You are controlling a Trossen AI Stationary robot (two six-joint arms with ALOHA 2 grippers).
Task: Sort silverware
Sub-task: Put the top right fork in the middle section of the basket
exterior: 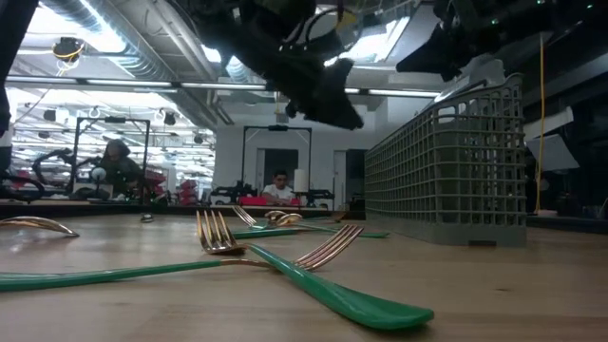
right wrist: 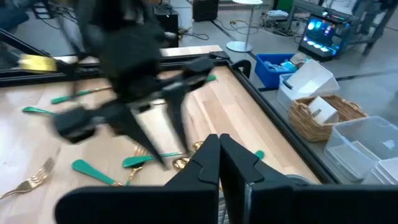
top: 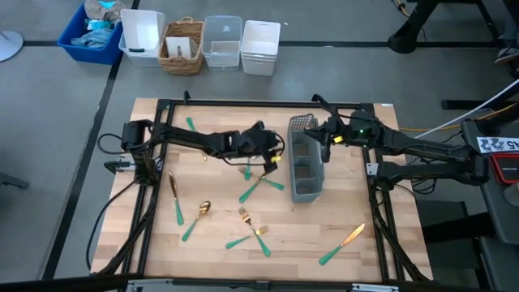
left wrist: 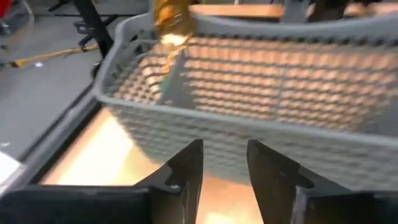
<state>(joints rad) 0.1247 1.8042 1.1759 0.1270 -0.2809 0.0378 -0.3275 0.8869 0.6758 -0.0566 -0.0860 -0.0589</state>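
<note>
The grey mesh caddy (top: 306,162) stands right of the table's middle. My left gripper (left wrist: 225,146) hovers open just left of its wall (left wrist: 261,93), with nothing between the fingers. One gold-headed piece (left wrist: 169,25) shows blurred in the caddy, head above the rim and green handle down inside. More silverware lies loose on the wood: crossed pieces (top: 258,185), a spoon (top: 197,217), two forks (top: 251,229) and knives (top: 345,242) (top: 173,199). My right gripper (right wrist: 219,142) is shut, above the caddy's far right corner (top: 327,139). My right gripper stands shut close to the caddy's far right rim (top: 318,134). I cannot tell whether it touches the rim.
Black frame rails (top: 154,162) run along the table's sides. Beyond the far edge stand a blue bin (top: 93,36), white bins (top: 261,45), a wicker basket (top: 182,45) and a clear tub (top: 222,42). Bare wood lies near the front edge, around (top: 300,235).
</note>
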